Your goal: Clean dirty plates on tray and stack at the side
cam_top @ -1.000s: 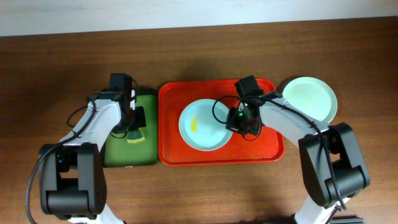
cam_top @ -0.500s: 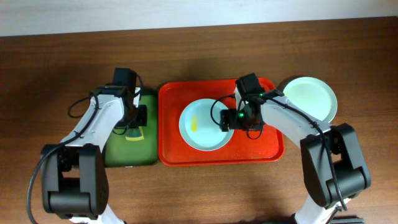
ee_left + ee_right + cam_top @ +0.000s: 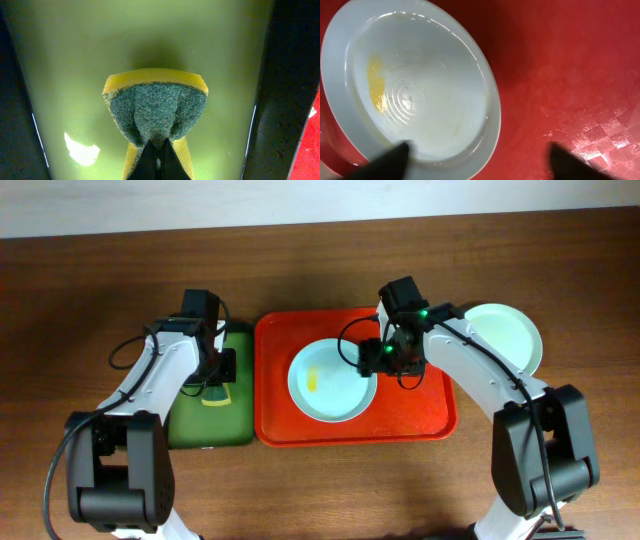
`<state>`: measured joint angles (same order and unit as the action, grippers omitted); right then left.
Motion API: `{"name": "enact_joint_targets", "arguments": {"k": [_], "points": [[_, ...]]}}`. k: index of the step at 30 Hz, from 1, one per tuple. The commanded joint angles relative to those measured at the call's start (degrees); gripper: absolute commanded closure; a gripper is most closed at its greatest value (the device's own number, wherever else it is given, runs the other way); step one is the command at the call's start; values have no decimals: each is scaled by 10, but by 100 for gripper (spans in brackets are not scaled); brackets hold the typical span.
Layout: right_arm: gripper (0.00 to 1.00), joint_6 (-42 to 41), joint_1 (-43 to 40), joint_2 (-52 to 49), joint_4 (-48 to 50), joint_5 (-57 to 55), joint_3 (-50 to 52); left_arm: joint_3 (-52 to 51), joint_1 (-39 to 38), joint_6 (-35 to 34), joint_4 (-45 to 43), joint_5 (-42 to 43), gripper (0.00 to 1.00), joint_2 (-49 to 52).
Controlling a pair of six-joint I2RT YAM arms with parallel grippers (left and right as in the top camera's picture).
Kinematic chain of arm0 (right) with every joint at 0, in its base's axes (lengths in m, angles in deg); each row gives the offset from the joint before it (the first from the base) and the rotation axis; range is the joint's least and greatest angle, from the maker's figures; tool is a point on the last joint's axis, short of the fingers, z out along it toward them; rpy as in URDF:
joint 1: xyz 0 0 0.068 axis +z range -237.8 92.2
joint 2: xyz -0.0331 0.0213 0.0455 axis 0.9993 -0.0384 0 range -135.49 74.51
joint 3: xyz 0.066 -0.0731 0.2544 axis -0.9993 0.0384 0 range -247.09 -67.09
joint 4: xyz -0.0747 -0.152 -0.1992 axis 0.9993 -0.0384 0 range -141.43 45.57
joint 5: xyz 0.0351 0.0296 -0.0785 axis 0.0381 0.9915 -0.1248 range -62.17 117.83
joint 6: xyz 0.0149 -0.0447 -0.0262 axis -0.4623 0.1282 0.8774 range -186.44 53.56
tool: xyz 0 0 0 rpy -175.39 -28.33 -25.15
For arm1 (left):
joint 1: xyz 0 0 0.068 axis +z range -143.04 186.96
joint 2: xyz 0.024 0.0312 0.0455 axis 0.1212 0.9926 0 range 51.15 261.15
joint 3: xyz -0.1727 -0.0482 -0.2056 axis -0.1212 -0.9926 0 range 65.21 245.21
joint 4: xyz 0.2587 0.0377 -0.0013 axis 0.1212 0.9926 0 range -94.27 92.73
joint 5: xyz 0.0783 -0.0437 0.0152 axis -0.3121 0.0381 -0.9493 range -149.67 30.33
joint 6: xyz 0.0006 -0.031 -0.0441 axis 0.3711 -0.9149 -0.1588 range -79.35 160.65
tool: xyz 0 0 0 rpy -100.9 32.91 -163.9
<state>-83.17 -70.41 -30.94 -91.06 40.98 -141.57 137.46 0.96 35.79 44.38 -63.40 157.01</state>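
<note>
A pale blue dirty plate (image 3: 325, 385) with a yellow smear (image 3: 313, 380) lies in the middle of the red tray (image 3: 425, 415). My right gripper (image 3: 381, 360) hangs open over the plate's right rim. In the right wrist view its dark fingers (image 3: 390, 160) straddle the rim of the plate (image 3: 420, 85), one over the plate and one over the tray (image 3: 560, 75), holding nothing. My left gripper (image 3: 216, 376) is over the green tray (image 3: 200, 425). It is shut on a yellow and green sponge (image 3: 156, 107), which bulges ahead of the tips of the gripper (image 3: 156, 150).
Another pale mint plate (image 3: 503, 338) lies on the wooden table just right of the red tray's far corner. The green tray (image 3: 70, 75) sits close against the red tray's left side. A white wall runs along the table's far edge.
My right gripper has opened and moved a little toward the far side, over the plate's right rim. The left arm shifted slightly with the sponge still in it.
</note>
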Motion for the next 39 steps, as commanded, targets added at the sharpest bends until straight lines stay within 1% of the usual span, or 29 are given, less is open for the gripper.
{"name": "enact_joint_targets", "arguments": {"k": [1,2,3,4,6,8,13,15,16,22,25,26,27,30,32,34,35,37,39], "points": [[2,0,-3,12,-2,1,-10,12,0,11,0,-6,100,2],[19,0,-3,12,-1,0,-10,12,0,11,0,-6,100,2],[55,0,-3,12,-3,-5,-10,12,0,11,0,-6,100,2],[68,0,-2,12,-5,-6,-10,12,0,11,0,-6,100,2],[69,0,-1,10,-9,-6,-9,12,0,11,0,-6,100,2],[74,0,0,0,-8,-6,-6,12,0,11,0,-6,100,2],[68,0,10,-11,15,-42,15,12,0,11,-2,-6,100,2],[67,-2,10,-12,51,-51,43,12,0,11,-2,-6,100,2],[67,-2,10,-14,75,-50,58,12,0,11,-2,-6,100,2],[68,-3,10,-29,104,-48,72,12,0,11,-2,-6,100,2],[85,-18,17,-38,107,-48,72,7,0,11,-6,-6,100,2],[94,-18,19,-38,107,-48,72,1,0,11,-11,-6,100,2],[96,-18,18,-38,105,-48,72,-12,0,11,-23,-6,100,2],[96,-18,18,-38,105,-48,72,-75,0,11,-87,1,100,2],[96,-18,18,-38,105,-48,72,-83,0,11,-93,5,100,2],[96,-22,18,-38,104,-48,72,-65,0,11,-80,5,100,1],[96,-29,18,-38,104,-48,70,-37,0,11,-57,5,100,-6],[96,-40,18,-27,63,-47,43,16,0,11,-24,2,100,-31],[96,-71,18,-13,33,-46,31,40,0,11,-10,1,100,-52]]}}
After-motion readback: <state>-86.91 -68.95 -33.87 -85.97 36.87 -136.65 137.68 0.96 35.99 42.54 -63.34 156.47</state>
